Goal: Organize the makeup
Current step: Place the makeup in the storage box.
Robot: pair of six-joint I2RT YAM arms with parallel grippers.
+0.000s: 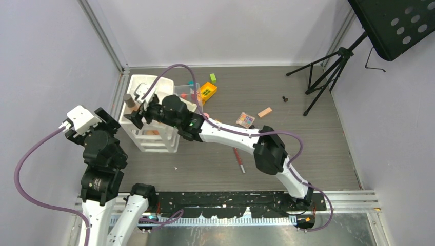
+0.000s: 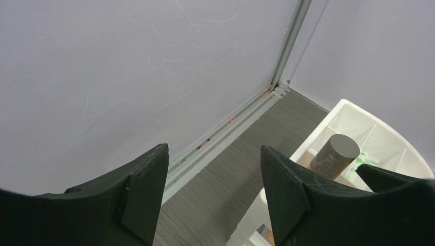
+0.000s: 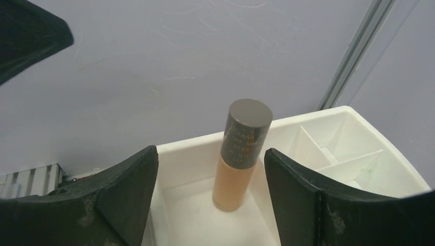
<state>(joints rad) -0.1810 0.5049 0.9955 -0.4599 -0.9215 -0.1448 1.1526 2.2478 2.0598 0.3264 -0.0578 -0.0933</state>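
The foundation bottle [image 3: 241,154], peach with a grey cap, stands upright in an end compartment of the white organizer [image 3: 308,119], close to its wall. Upright storage suits a tall, narrow bottle there. The right gripper [image 3: 209,156] brackets it with jaws spread wide, a finger on either side and neither touching. Since the bottle stands on its own, this placement looks finished. The left gripper [image 2: 213,159] hangs off to the side near the wall, its fingers also apart with nothing between them, likely parked clear of the working arm. More makeup waits on the grey wood-grain table [image 1: 297,148]: an eyeshadow palette [image 1: 245,120], a peach tube [image 1: 264,111] and a red pencil [image 1: 239,160], well apart from the organizer. Pale, lightly scratched panels joined by metal corner posts enclose the space, and a black tripod [image 1: 323,77] stands at the far right.
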